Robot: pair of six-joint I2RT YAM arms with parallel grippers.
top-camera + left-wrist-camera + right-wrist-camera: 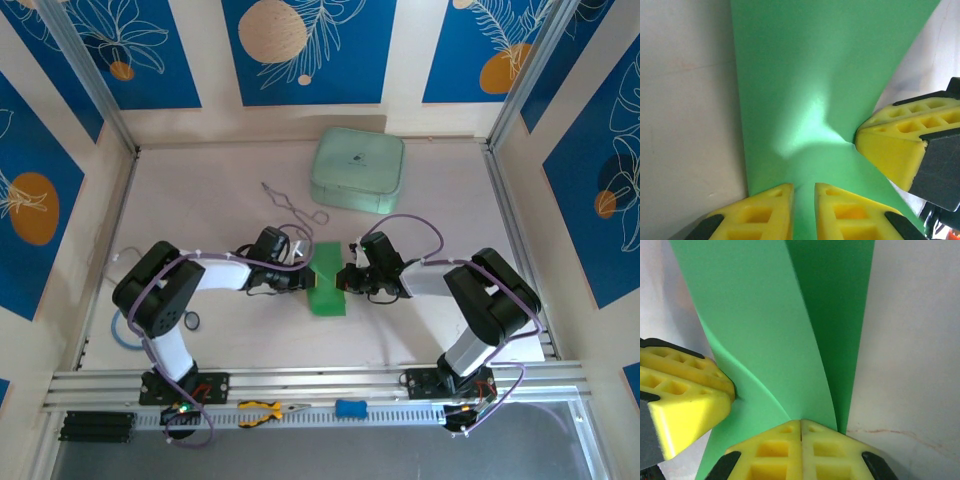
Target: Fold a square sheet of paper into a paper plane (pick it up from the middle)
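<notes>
The square sheet of paper point(327, 285) point(815, 75) point(765, 315) is bright green and lies doubled over into a narrow strip at the table's middle, one layer lifted and bowed over a darker one. My left gripper point(312, 280) point(804, 192) meets its left edge, fingers nearly together with the paper running between them. My right gripper point(345, 280) point(800, 422) is shut on the opposite edge, its tips pressed tight together. The paper buckles between the two grips. In the left wrist view the right fingers point(890, 145) pinch the sheet's edge. The left fingers point(685, 390) dent it in the right wrist view.
A pale mint-green rounded case point(358, 168) sits at the back. A bent wire point(290, 205) lies behind the left arm. Yellow-handled pliers point(265, 411) and a small blue item point(350, 408) rest on the front rail. A blue cable loop point(120, 335) lies at the left.
</notes>
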